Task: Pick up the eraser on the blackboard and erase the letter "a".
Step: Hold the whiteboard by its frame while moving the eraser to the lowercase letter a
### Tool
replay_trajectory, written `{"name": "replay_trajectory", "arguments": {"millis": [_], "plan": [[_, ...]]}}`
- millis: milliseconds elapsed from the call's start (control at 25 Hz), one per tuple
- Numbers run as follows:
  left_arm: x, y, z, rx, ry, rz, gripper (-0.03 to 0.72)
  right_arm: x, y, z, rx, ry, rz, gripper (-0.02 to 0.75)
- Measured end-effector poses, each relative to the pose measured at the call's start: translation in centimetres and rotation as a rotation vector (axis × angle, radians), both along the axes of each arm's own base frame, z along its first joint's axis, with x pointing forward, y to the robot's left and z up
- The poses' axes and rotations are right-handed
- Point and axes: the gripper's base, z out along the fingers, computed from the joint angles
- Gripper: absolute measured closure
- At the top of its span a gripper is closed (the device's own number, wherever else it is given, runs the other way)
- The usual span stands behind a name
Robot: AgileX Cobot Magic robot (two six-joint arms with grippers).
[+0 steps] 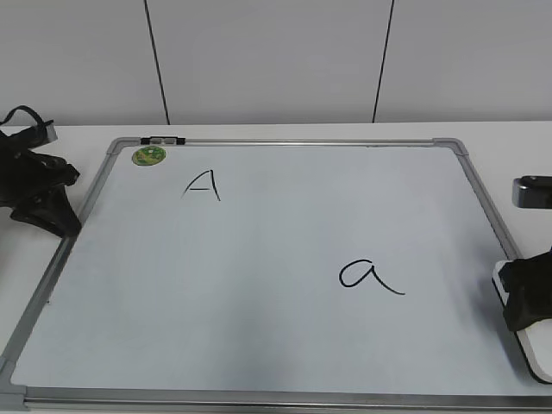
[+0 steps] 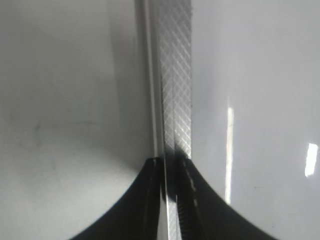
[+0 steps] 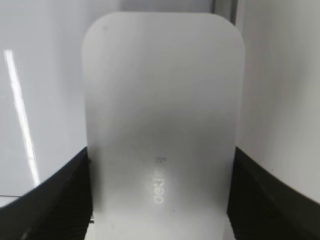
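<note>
The blackboard (image 1: 259,285) is a white board with a silver-grey frame lying flat on the table. The letter "a" (image 1: 369,276) is written in black right of its middle. The eraser (image 1: 539,349), a white rounded block, lies at the board's right edge. In the right wrist view it (image 3: 162,100) fills the middle of the frame, with grey lettering on top. My right gripper (image 1: 524,302) (image 3: 160,200) has a finger against each long side of it. My left gripper (image 1: 52,216) is shut at the board's left edge, its tips over the frame strip (image 2: 175,75).
A capital "A" (image 1: 202,185) is written at the board's upper left, below a round green sticker (image 1: 148,155). A small black clip (image 1: 163,139) sits on the top frame. A white wall rises behind the table. The board surface (image 3: 40,75) shows left of the eraser.
</note>
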Motion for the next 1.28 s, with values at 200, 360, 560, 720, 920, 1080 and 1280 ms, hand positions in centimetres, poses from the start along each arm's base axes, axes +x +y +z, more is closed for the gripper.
{"name": "replay_trajectory", "arguments": {"millis": [200,360,560,720,920,1080,1280], "plan": [[0.0,0.0,0.0,0.000,0.000,0.000,0.618,1.1,0.3,2.0,0.003,-0.008,0.013,0.200],[0.0,0.0,0.0,0.000,0.000,0.000,0.618,2.8,1.8,4.2,0.009,-0.042,0.069,0.178],[0.0,0.0,0.0,0.000,0.000,0.000,0.618,5.5,4.7,4.4,0.015,-0.039,0.150,0.200],[0.0,0.0,0.0,-0.001,0.000,0.000,0.618,7.5,6.4,2.7,0.012,0.004,0.187,0.200],[0.0,0.0,0.0,-0.003,0.002,0.000,0.618,9.3,7.1,-0.2,0.003,0.067,0.207,0.200],[0.0,0.0,0.0,-0.003,0.002,0.000,0.619,10.2,7.3,-2.1,-0.003,0.111,0.216,0.201],[0.0,0.0,0.0,-0.003,0.002,0.000,0.618,10.8,7.8,-2.5,-0.005,0.159,0.225,0.201]]}}
